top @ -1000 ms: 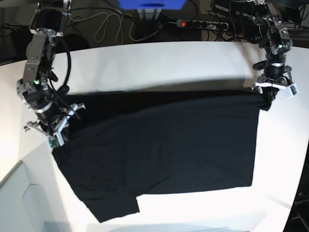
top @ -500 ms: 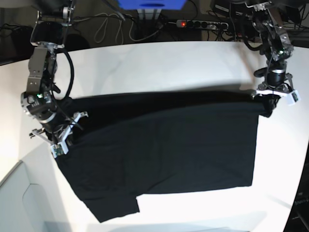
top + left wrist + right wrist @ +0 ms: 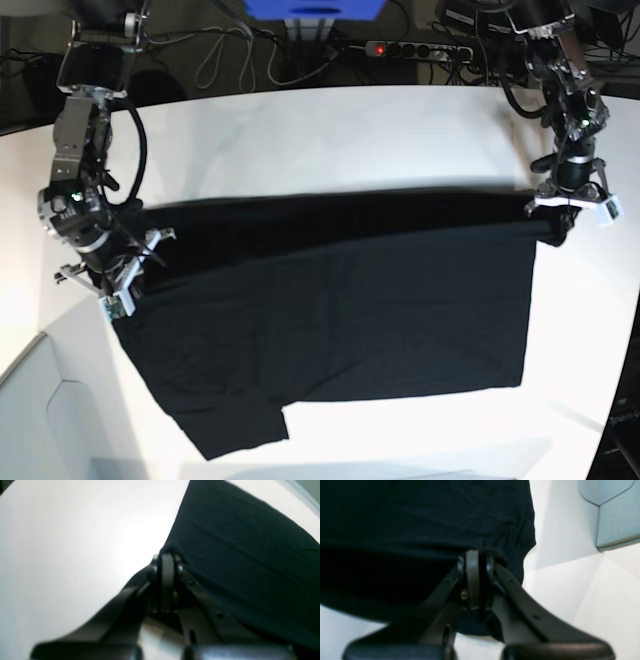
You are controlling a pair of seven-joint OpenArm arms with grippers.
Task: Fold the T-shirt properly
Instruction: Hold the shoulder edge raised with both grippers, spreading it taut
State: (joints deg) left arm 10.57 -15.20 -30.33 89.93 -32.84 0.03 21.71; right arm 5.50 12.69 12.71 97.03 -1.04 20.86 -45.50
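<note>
The black T-shirt (image 3: 340, 310) lies spread plain side up across the white table (image 3: 330, 130), one sleeve sticking out at the front left. My left gripper (image 3: 556, 232) is shut on the shirt's far right corner, and a pinch of black cloth (image 3: 172, 548) bunches over its fingertips in the left wrist view. My right gripper (image 3: 128, 290) is shut on the shirt's far left edge, where dark fabric (image 3: 495, 552) wraps around its closed fingers. Both far corners are held well off the table, with the far edge stretched between them.
A power strip (image 3: 420, 48) and tangled cables (image 3: 220, 50) lie behind the table's far edge. A grey-blue panel (image 3: 617, 512) shows beside the table near my right gripper. White tabletop lies beyond the shirt's far edge and to its right.
Both grippers have carried the shirt's far edge a little toward the front, the right-hand corner dropping lower. The far edge now runs straighter between them.
</note>
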